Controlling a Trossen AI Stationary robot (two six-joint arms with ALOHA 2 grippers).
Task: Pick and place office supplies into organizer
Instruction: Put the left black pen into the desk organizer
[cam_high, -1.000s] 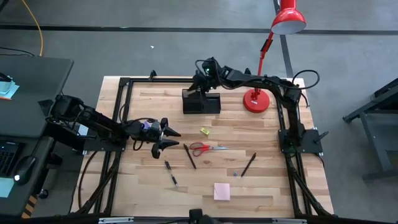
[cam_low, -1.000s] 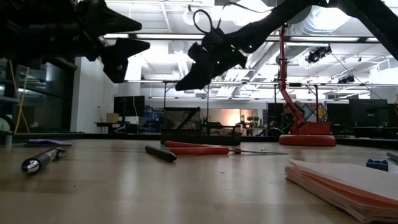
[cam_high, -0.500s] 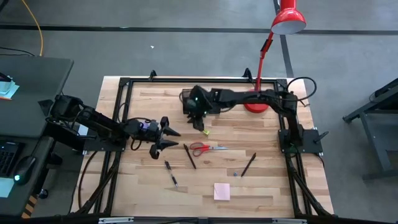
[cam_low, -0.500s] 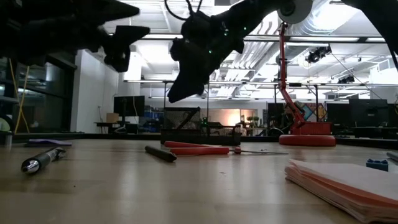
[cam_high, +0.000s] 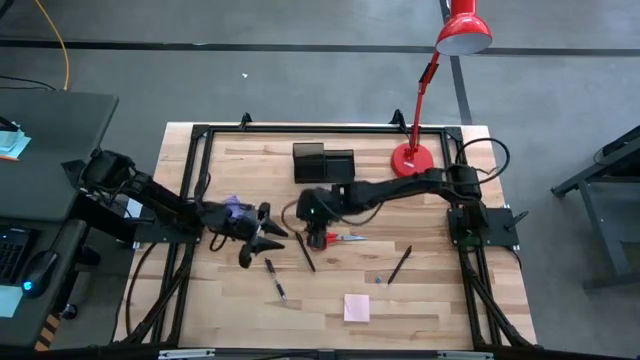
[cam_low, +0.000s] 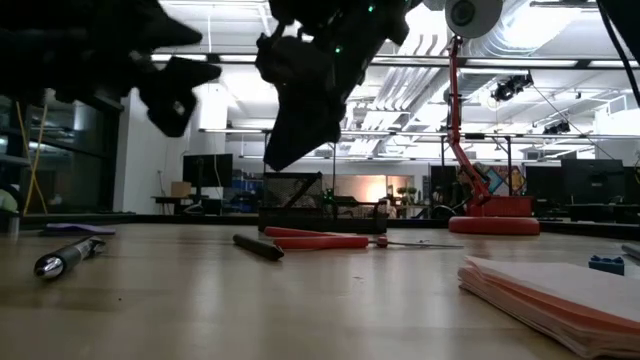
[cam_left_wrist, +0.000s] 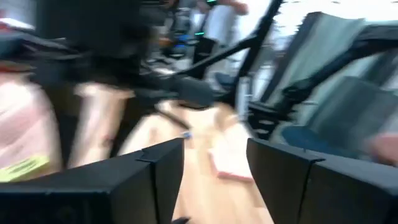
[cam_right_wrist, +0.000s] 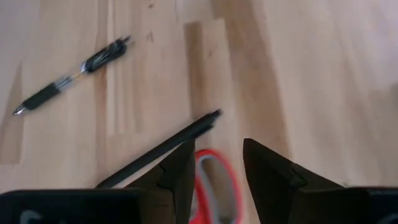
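Tabletop (cam_high: 440, 300): clearance and obstructions

Middle band crowded: right pincer (cam_high: 316, 238) hangs low over the handles of the red-handled scissors (cam_high: 340, 238), arm stretched across from the right edge; a dark pen (cam_high: 305, 251) lies just beside them. Left pincer (cam_high: 262, 236) hovers near, narrow gap between the two. A second pen (cam_high: 276, 280) lies below the left pincer, a third (cam_high: 399, 265) right of centre, the pink note pad (cam_high: 356, 307) near the front edge. Rear: organizer (cam_high: 323, 162) and red lamp (cam_high: 412, 160) base, an open strip between them. Front right corner and front left wood are bare.
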